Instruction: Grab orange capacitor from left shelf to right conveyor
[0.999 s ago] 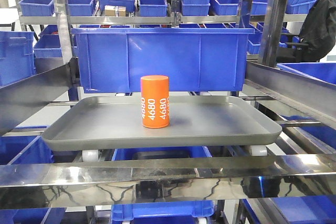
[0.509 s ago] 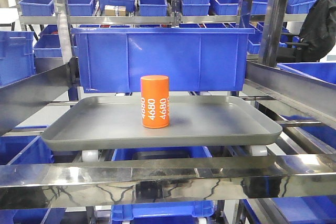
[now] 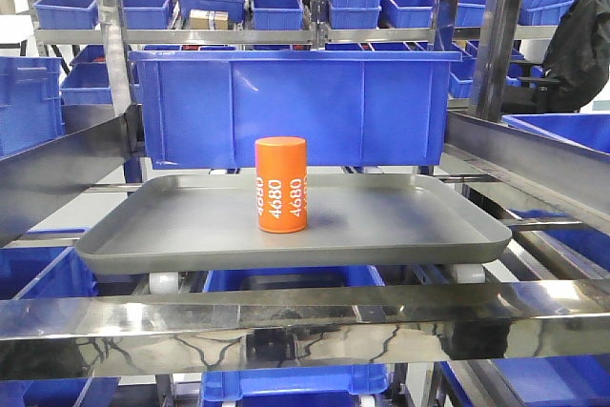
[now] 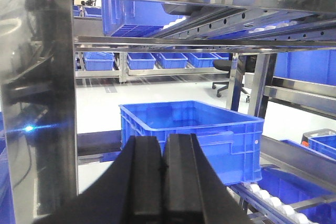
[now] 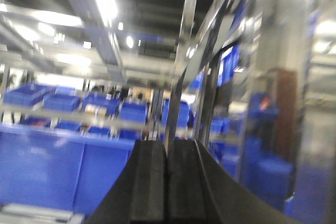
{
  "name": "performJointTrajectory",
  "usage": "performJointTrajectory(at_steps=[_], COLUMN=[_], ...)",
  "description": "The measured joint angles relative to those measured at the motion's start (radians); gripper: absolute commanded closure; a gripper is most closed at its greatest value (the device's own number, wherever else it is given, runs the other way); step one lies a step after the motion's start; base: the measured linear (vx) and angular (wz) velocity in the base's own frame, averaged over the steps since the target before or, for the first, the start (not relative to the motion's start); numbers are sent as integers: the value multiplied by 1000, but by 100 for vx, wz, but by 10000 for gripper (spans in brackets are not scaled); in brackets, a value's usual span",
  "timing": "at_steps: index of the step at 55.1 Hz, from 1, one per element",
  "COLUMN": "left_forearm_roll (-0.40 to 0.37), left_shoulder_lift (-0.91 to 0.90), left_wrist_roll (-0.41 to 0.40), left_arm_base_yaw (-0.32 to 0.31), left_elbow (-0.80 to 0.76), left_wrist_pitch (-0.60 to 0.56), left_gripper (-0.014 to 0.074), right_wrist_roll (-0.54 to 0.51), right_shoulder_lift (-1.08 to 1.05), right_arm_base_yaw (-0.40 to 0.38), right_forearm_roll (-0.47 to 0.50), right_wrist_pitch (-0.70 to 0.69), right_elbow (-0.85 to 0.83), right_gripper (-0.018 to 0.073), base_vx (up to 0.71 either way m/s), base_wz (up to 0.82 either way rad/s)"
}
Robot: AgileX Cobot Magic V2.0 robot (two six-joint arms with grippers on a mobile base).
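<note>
An orange capacitor (image 3: 281,184), a cylinder marked 4680 in white, stands upright near the middle of a grey tray (image 3: 400,226) in the front view. Neither gripper shows in that view. My left gripper (image 4: 164,142) shows in the left wrist view, shut and empty, pointing at a blue bin on a roller rack. My right gripper (image 5: 167,148) shows in the right wrist view, shut and empty; that view is blurred. The capacitor is in neither wrist view.
A large blue bin (image 3: 295,102) stands right behind the tray. Steel rack rails (image 3: 305,316) cross in front of and beside the tray. In the left wrist view a blue bin (image 4: 194,132) sits on rollers, with a steel upright (image 4: 39,103) close on the left.
</note>
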Motion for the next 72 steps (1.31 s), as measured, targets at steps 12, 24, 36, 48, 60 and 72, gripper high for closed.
performJointTrajectory(at_steps=[12, 24, 36, 48, 60, 72], left_forearm_roll=[0, 0, 0, 0, 0, 0], left_shoulder_lift=[0, 0, 0, 0, 0, 0], left_wrist_roll=[0, 0, 0, 0, 0, 0], left_arm_base_yaw=[0, 0, 0, 0, 0, 0], left_elbow=[0, 0, 0, 0, 0, 0], left_wrist_pitch=[0, 0, 0, 0, 0, 0], left_gripper=[603, 603, 603, 603, 603, 603], right_wrist_roll=[3, 3, 3, 11, 10, -38], right_shoulder_lift=[63, 53, 54, 54, 61, 203], right_arm_base_yaw=[0, 0, 0, 1, 71, 270], right_forearm_roll=[1, 1, 2, 14, 74, 84], right_wrist_pitch=[41, 42, 42, 7, 34, 81], right_elbow=[-5, -6, -6, -6, -13, -87], right_gripper=[534, 328, -62, -165, -107, -69], base_vx=[0, 0, 0, 0, 0, 0], base_wz=[0, 0, 0, 0, 0, 0])
